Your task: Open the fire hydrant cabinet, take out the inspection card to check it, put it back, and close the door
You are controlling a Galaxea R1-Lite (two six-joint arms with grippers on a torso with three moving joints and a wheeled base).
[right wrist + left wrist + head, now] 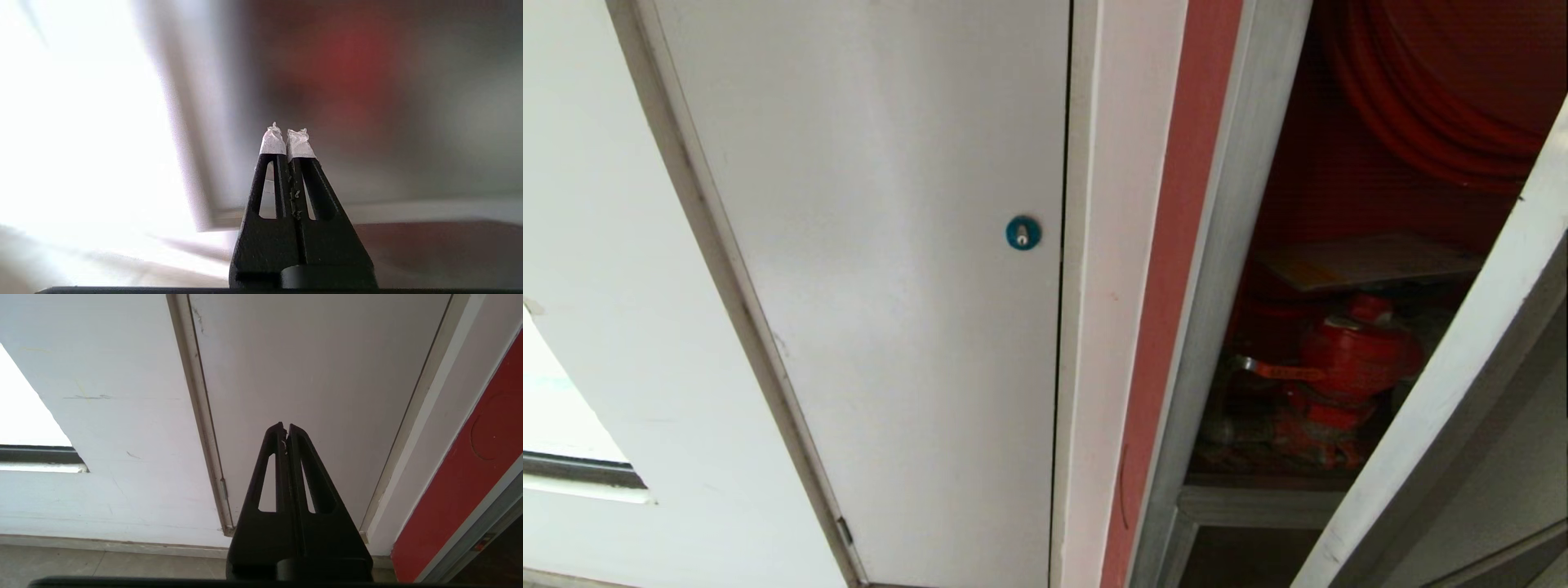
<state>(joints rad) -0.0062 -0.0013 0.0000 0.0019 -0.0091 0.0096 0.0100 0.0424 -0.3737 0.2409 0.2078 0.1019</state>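
Pressed together and holding nothing, my right gripper (pixel 286 136) faces a blurred red recess. Far right, the fire hydrant cabinet (pixel 1339 245) stands open, the inspection card (pixel 1368 261) lying flat above the red valve (pixel 1347 359). My left gripper (pixel 285 428), fingers together, faces the white panel (pixel 318 375).

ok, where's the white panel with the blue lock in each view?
Head view: the white panel fills the centre-left, with its blue lock near its right edge.
Left wrist view: the panel is straight behind the shut left claw; the lock is not in it.
Right wrist view: too blurred to tell.
Shared landmark: the red strip beside the panel's frame.
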